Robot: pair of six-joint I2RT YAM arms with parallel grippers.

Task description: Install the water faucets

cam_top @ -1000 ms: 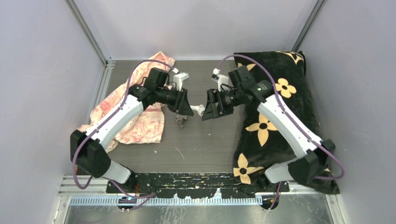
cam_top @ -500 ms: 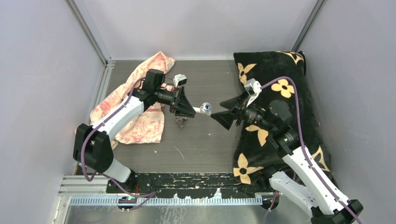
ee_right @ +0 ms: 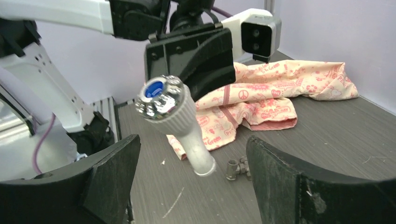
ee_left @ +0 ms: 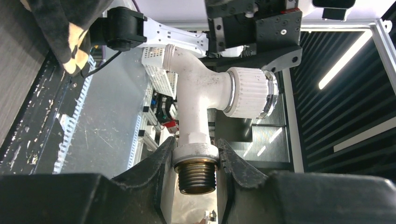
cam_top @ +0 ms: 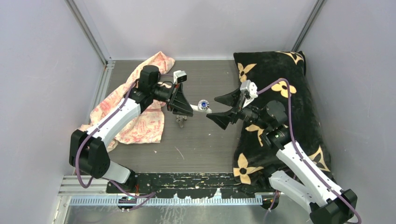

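- The left gripper [ee_left: 196,154] is clamping narrowly on the white plastic tap [ee_left: 191,107]. It is gripping the collar just above the brass threaded end [ee_left: 196,176], which is sticking out past the jaws.
- The tap is hanging in the air above the tabletop [cam_top: 201,149], with its T-shaped body pointing away from the left gripper.
- The ribbed round knob [ee_right: 161,100], with its blue centre and shiny rim, is branching off one side of the tap.
- The right gripper [cam_top: 212,108] is standing wide at the tap's knob end, one finger on each side, neither touching it.
- The dark grey metal fitting [ee_right: 237,168] is lying loose on the tabletop beneath the tap, well apart from both grippers.
- The step in hand is probably the handing of the tap from the left gripper to the right. One gripper is presenting the tap while the other is free, and the fitting is not yet picked up.
- The next move likely calls for the free gripper to close on the tap's knob. It would then hold the tap while the left gripper lets go.
- The tap looks smooth, hard and light, while the fitting looks heavy and angular for its size.
- A soft, crumpled pink printed cloth [cam_top: 140,116] is lying behind the left gripper, away from the tap.
- A plush black cushion with gold flowers [cam_top: 280,116] is lying on the tap's far side, under the right arm.
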